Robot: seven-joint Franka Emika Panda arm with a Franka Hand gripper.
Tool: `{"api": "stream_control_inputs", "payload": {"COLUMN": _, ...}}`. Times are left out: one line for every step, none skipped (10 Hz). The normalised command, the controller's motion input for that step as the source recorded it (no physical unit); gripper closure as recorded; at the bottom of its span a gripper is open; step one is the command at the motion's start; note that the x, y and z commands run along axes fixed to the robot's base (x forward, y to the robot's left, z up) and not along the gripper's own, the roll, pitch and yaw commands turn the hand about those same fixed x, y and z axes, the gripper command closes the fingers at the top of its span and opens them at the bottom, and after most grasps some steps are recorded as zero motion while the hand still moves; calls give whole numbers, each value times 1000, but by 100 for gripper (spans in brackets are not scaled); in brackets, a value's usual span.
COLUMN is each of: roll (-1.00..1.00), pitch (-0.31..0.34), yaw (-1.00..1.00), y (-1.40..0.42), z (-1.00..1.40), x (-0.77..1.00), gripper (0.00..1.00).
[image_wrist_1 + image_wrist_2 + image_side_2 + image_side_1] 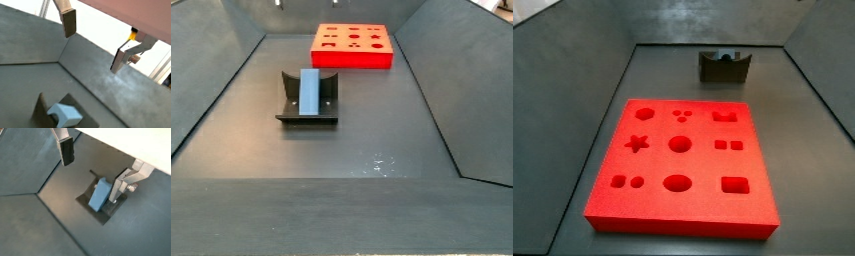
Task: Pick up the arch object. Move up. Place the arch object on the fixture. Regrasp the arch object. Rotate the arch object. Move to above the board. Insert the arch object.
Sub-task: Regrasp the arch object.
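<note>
The slate blue arch object (309,92) lies lengthwise in the notch of the dark fixture (289,96), near the middle of the floor. In both wrist views it shows on the fixture below the gripper: arch object (100,194) on fixture (100,214), and arch object (67,114) on fixture (43,111). My gripper (92,170) is open and empty above the piece, not touching it; it also shows in a wrist view (93,42). One finger (119,187) hangs well above the piece. The red-orange board (352,46) lies farther back. The gripper does not show in either side view.
Grey sloping walls enclose the floor on all sides. In a side view the board (680,165) with its star, circle and square cutouts fills the middle, with the fixture (723,68) behind it near the back wall.
</note>
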Motion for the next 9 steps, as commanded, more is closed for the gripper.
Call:
{"api": "stream_control_inputs", "payload": {"roll": 950, "pitch": 217, "yaw": 181, "y": -49, "z": -27, "x": 162, "gripper": 0}}
{"api": "stream_control_inputs", "payload": {"roll": 723, "pitch": 184, "yaw": 207, "y": -51, "z": -30, "x": 189, "gripper": 0}}
{"api": "stream_control_inputs", "payload": {"roll": 496, "pitch": 150, "yaw": 224, "y": -54, "z": -30, "x": 213, "gripper": 0}}
{"api": "stream_control_inputs", "payload": {"roll": 340, "pitch": 123, "yaw": 228, "y": -53, "z": -29, "x": 232, "gripper": 0}}
{"api": "stream_control_inputs", "payload": {"roll": 264, "pitch": 103, "yaw": 228, "y": -44, "z": -21, "x": 241, "gripper": 0}}
{"api": "stream_control_inputs", "payload": {"roll": 196, "pitch": 60, "yaw": 220, "y": -41, "z": -19, "x": 233, "gripper": 0}}
{"api": "stream_control_inputs", "payload": {"roll": 186, "pitch": 36, "yaw": 210, "y": -49, "z": -27, "x": 215, "gripper": 0}}
{"api": "stream_control_inputs", "payload": {"roll": 187, "pitch": 27, "yaw": 188, "y": -54, "z": -34, "x": 198, "gripper": 0}}
{"api": "stream_control_inputs", "payload": {"roll": 187, "pitch": 26, "yaw": 176, "y": -54, "z": -32, "x": 196, "gripper": 0}}
